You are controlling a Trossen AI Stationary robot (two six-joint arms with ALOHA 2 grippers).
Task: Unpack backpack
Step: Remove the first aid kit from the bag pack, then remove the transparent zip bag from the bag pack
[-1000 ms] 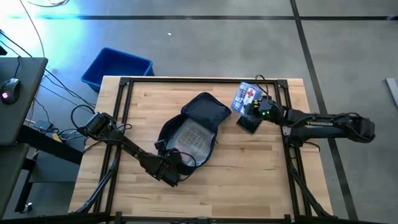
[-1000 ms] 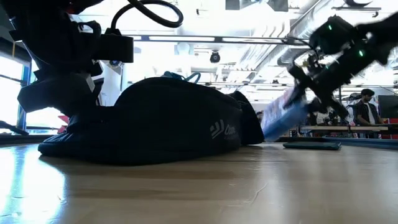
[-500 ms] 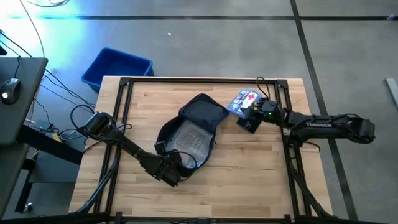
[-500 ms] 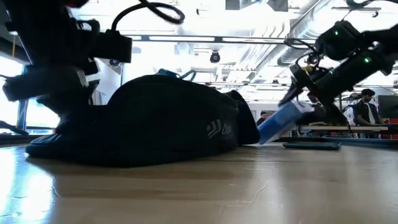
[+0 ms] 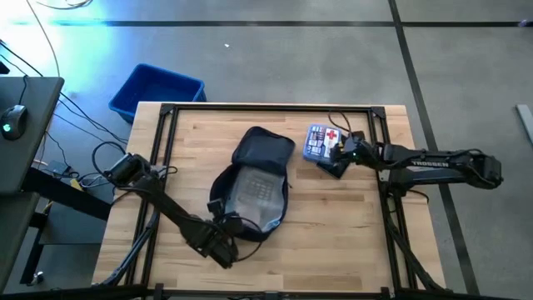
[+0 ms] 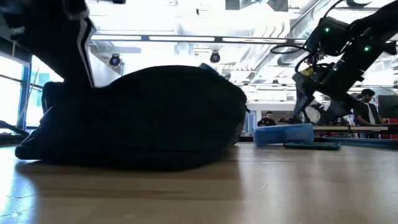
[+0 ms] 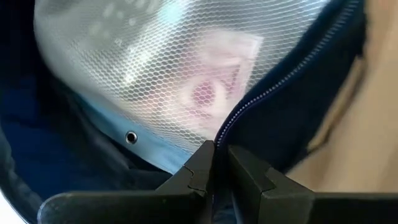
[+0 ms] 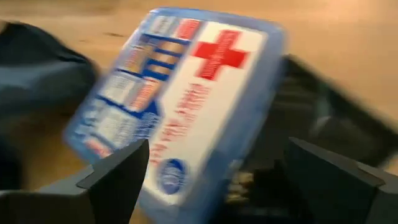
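Backpack (image 5: 252,185) lies mid-table, unzipped: soft, limp fabric, likely light; best gripped at the zip rim. Left gripper (image 5: 225,243) is pinched shut on backpack's near edge. Right gripper (image 5: 336,156), jaws apart, hovers beside the first-aid kit (image 5: 320,142).

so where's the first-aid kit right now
In the high view the flat blue plastic first-aid kit with a red cross lies on the wooden table, far right part, between the dark navy fabric backpack and the open right gripper.

The left pincer (image 5: 223,250) sits low in the lower-left centre of the high view, fingers pressed together. The right pincer (image 5: 333,158), upper right, has its fingers spread wide.
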